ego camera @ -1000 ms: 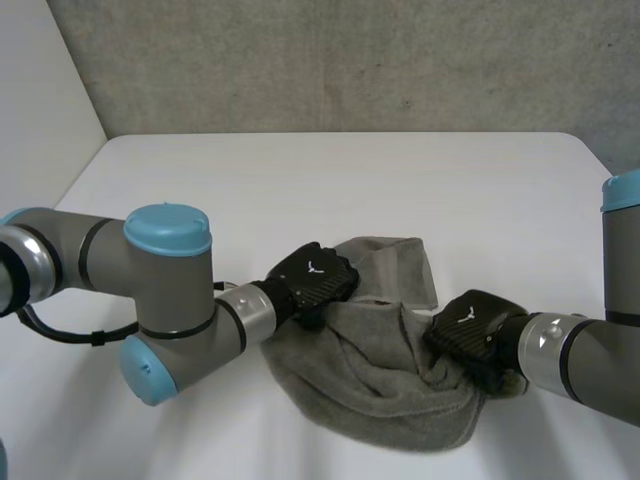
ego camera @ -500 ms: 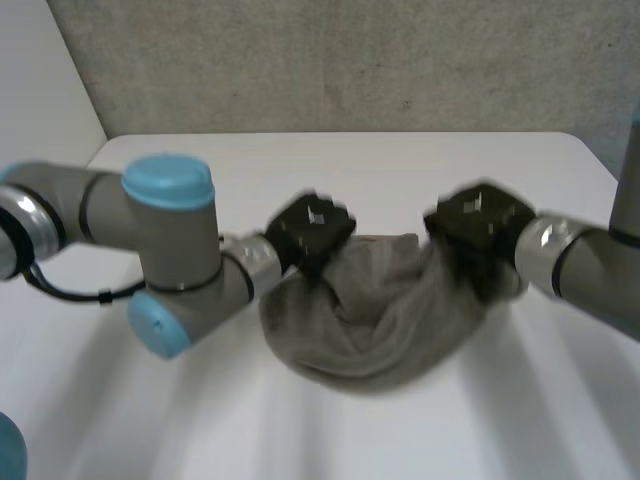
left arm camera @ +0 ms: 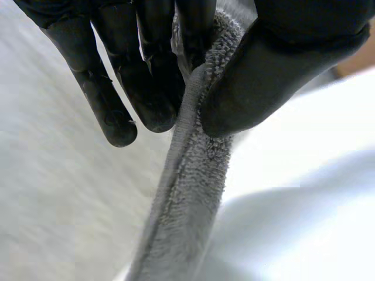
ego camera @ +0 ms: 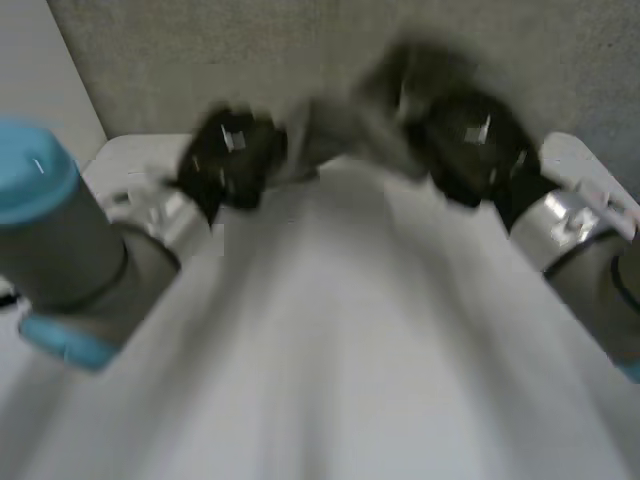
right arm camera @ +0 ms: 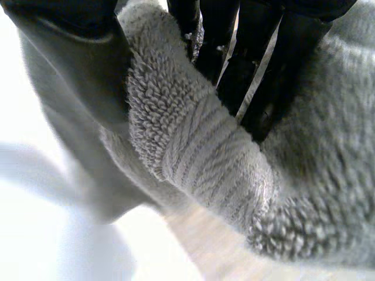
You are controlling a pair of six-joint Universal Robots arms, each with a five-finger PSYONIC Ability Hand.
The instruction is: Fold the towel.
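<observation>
Raised off the table (ego camera: 330,360) now, left hand (ego camera: 228,160) and right hand (ego camera: 470,150) pinch the towel (left arm camera: 187,205); I fear its hem slipping.

One grey terry-cloth towel (left arm camera: 186,193), one white table (ego camera: 330,340) and two black fingered hands are showing, the left hand (ego camera: 228,160) at ten o'clock, the right hand (ego camera: 478,148) at two.

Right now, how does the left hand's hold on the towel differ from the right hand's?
The left hand pinches a thin, flat hemmed edge of the towel; the right hand clamps a thick rolled bunch. Beyond the left hand the towel runs off as a narrow band; around the right hand it spreads wide. Shared: both pinch it between thumb and fingers.
</observation>
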